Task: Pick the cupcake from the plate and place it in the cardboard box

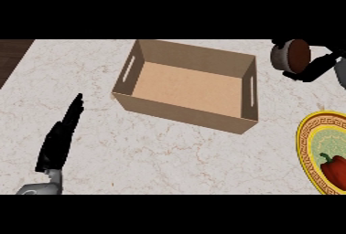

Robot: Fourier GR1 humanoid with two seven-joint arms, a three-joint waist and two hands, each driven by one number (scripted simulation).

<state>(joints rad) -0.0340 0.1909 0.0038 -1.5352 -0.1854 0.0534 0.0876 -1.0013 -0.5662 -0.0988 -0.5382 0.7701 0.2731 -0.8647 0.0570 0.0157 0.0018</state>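
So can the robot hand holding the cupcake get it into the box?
Probably yes. The right robot hand holds the cupcake just beyond the cardboard box's right wall, the box is open on top, and nothing lies between them.

Looked like a home kitchen from my feed. The worktop point(169, 155) was pale marble w/ thin reddish veins, the sort fitted in a house, and a strip of dark wood floor point(12, 57) showed past its left edge. At the right edge sat a yellow plate point(305, 151) w/ a Greek-key rim and a green centre, tableware rather than lab or shop gear, w/ a red bell pepper point(335, 169) on it. A plain cardboard box point(186, 84) stood open on the counter, approx. centre. I saw no tools, shelves or desks, just food and dishes.
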